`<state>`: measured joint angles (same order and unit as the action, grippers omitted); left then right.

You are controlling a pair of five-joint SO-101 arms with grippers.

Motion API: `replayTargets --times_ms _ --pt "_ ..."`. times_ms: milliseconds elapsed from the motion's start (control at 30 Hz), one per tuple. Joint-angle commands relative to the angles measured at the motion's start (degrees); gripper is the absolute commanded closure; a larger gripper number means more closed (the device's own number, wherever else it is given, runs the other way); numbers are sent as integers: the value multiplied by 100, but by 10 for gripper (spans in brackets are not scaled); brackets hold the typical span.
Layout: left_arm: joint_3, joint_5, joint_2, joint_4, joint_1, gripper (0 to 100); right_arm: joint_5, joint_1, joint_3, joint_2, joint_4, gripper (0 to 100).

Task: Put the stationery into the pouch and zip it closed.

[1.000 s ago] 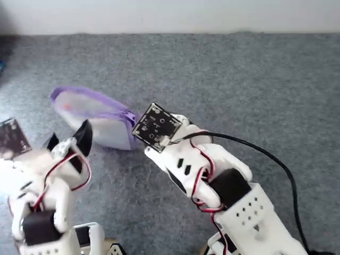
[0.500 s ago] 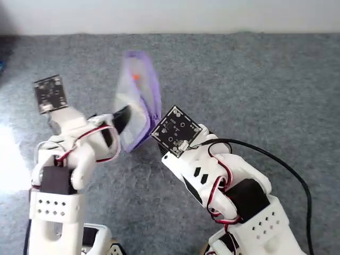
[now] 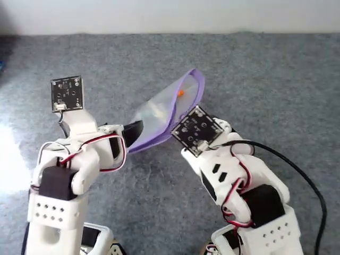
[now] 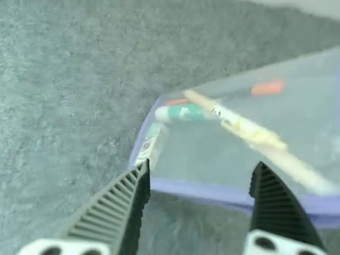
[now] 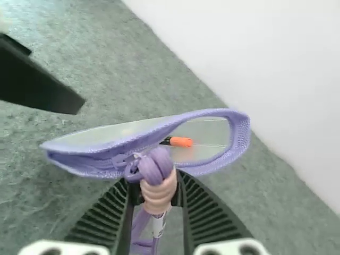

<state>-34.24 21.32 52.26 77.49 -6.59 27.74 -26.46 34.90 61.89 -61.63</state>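
Grey fuzzy carpet-like table cover runs across the whole scene, left to right and near to far. Plain white wall along the far edge, meeting the cover in a straight line. Small blue sliver at far-left edge, can't tell what. Bright light patch on the cover, near left. Far-left corner shadowed.
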Motion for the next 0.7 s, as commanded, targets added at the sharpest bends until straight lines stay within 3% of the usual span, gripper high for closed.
replayTargets --times_ms 0,167,367,667 --pt "752 -255 44 633 -88 702 158 66 -44 251 13 991" --pt "1270 -308 44 1459 -1011 701 607 48 -35 251 22 991" --pt "1279 369 0 1530 -1846 614 949 40 -35 251 22 991" --pt "75 229 -9 -26 -1829 573 1037 40 -44 251 22 991"
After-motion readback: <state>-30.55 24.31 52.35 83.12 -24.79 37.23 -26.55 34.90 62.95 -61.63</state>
